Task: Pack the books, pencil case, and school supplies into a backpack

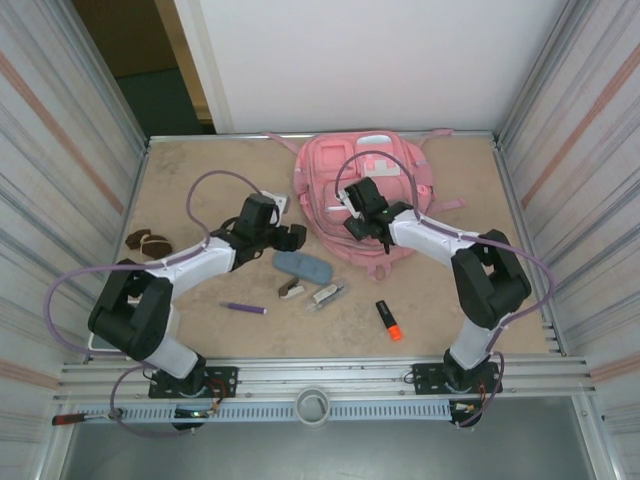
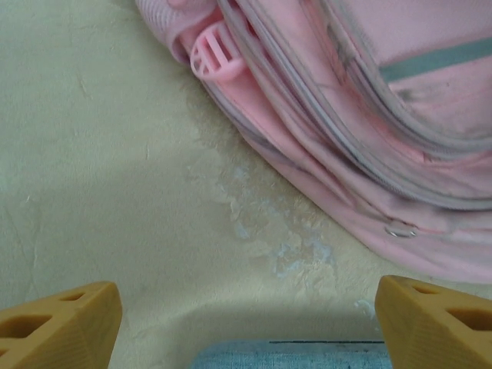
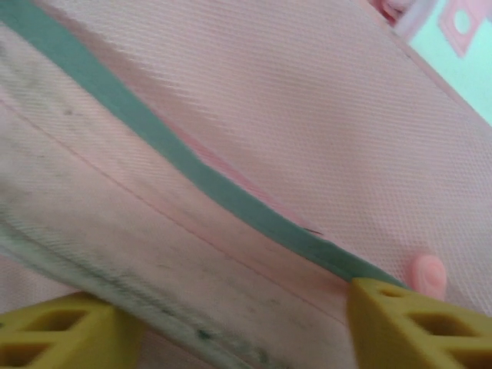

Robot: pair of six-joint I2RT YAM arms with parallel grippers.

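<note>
Left end effector (image 2: 247, 304) spread near backpack (image 2: 361, 131), right end effector (image 3: 242, 307) spread on it

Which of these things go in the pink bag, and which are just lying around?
For the job: backpack, pencil case, purple pen, orange highlighter, stapler-like piece, clear clip.
Just lying about: brown-and-white lump with a cord.

Readable text — none.
No word, brand, label or number is legible on the pink backpack (image 1: 325, 205) or the small items near it — all too small or blurred.
</note>
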